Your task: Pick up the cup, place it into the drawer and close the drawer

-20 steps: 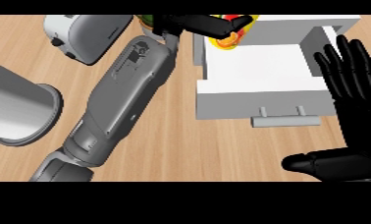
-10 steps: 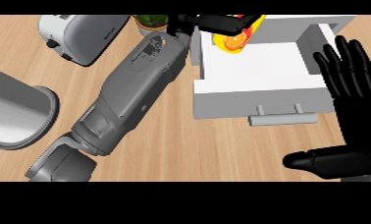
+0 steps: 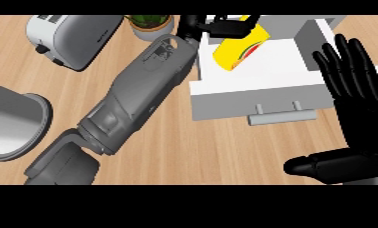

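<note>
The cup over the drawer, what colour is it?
Yellow, with a red and green mark, on the cup; head view shows it.

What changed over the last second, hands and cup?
The left hand has carried the yellow cup further over the open drawer; the cup now shows more fully, tilted, below the fingers curled on its top. The right hand stayed open at the drawer's right side. Toaster and plant unchanged.

Left forearm stretches diagonally up the view, its robot hand (image 3: 221, 24) curled closed at the top; right robot hand (image 3: 345, 74) rests open, fingers up.
</note>
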Controlling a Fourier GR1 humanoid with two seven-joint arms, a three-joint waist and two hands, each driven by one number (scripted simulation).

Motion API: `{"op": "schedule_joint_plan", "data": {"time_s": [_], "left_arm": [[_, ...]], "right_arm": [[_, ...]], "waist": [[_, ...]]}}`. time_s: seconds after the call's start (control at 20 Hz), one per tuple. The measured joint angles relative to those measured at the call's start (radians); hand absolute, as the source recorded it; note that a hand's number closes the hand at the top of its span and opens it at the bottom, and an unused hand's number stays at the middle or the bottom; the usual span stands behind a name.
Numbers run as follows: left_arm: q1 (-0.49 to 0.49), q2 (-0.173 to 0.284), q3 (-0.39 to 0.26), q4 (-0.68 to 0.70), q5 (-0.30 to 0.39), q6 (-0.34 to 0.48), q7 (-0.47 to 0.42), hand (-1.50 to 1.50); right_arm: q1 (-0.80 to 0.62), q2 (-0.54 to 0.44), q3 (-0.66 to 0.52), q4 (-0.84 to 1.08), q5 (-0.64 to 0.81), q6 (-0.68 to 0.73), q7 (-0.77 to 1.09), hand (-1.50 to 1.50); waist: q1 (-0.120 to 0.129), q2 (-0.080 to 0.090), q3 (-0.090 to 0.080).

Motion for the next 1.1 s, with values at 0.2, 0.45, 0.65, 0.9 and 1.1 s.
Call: {"op": "schedule_joint_plan", "data": {"time_s": [0.2,0.45,0.65,0.9,1.1], "left_arm": [[-0.013,0.000,-0.085,0.025,0.007,0.033,0.030,-1.50],[-0.015,0.000,-0.158,0.042,0.021,0.066,0.047,-1.50],[-0.008,0.000,-0.175,0.021,0.062,0.080,0.026,-1.50],[-0.012,0.000,-0.153,-0.017,0.137,0.058,-0.026,-1.50],[0.003,0.000,-0.124,-0.059,0.190,0.036,-0.097,-1.50]], "right_arm": [[-0.008,0.004,0.006,0.003,0.002,-0.004,0.005,-1.50],[-0.031,0.001,0.004,0.008,-0.015,0.002,0.014,-1.50],[-0.035,0.004,0.003,-0.016,-0.040,0.002,0.029,-1.50],[-0.034,0.012,0.005,-0.010,-0.070,0.011,0.032,-1.50],[-0.012,-0.013,-0.032,-0.016,-0.138,0.047,0.042,-1.50]], "waist": [[-0.008,0.001,0.000],[-0.019,0.005,0.001],[-0.022,0.005,0.000],[-0.011,0.003,0.000],[0.010,-0.003,0.000]]}}
